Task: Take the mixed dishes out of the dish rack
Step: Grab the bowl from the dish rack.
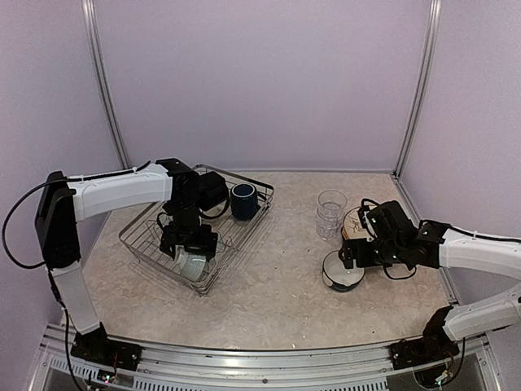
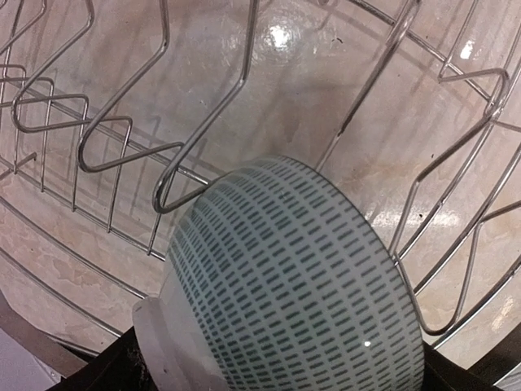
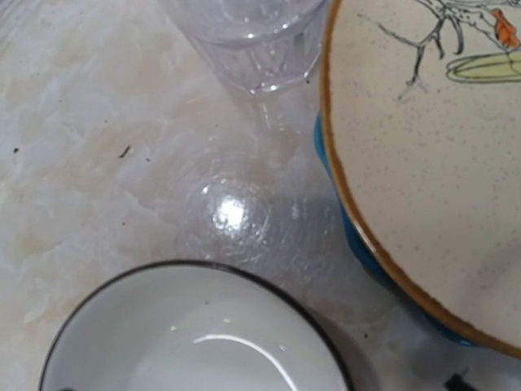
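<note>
The teal bowl [image 2: 293, 285] lies tipped over at the near end of the dish rack [image 1: 146, 254]. Its dashed outside faces up and it leans against the zigzag prongs. The left arm reaches down into the rack right over it. The left fingers [image 2: 89, 379] stand wide, one at each side of the bowl, so the bowl fills the gap between them. Only their dark tips show at the lower corners of the wrist view, and I cannot tell whether they already press on the bowl or merely flank it.

The step in hand looks like the pick-up of this bowl. The next move likely calls for a firm closing across the rounded wall. A lift straight up would then clear the prongs and the raised wire side before the bowl is carried out to the counter [image 1: 277, 293].

The navy mug [image 1: 242, 201] stands at the far end of the rack.

On the right, the glass tumbler [image 1: 330, 213], the bird plate [image 3: 431, 163] and another bowl [image 3: 195, 342] sit out on the counter, close together. The right fingers [image 1: 350, 254] hang spread above that bowl with nothing between them.
</note>
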Robot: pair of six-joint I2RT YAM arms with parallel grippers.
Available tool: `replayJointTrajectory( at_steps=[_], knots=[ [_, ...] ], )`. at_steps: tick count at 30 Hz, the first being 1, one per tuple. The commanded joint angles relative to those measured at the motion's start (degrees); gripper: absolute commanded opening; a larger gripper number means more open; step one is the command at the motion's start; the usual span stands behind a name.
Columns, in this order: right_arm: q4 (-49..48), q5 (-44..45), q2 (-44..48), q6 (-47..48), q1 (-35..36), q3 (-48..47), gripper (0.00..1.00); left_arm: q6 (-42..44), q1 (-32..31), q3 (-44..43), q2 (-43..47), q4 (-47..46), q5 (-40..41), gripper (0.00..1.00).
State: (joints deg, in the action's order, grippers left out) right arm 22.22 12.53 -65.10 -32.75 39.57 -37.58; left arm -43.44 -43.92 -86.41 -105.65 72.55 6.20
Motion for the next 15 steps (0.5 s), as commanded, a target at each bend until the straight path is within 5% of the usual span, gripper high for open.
replayJointTrajectory(
  at_steps=[1, 11, 15],
  knots=[
    [-0.9, -0.7, -0.8, 0.4, -0.4, -1.0, 0.96, 0.1, 0.6, 0.4, 2.9, -0.3, -0.1, 0.87],
    [-0.3, -0.9, -1.3, 0.6, -0.4, -2.3, 0.96, 0.1, 0.9, 2.2, 4.0, -1.5, 0.1, 0.88],
    [0.4, -0.8, -0.4, 0.7, -0.3, -2.9, 0.96, 0.4, 1.2, 2.9, 4.1, -2.7, -0.6, 0.79]
  ],
)
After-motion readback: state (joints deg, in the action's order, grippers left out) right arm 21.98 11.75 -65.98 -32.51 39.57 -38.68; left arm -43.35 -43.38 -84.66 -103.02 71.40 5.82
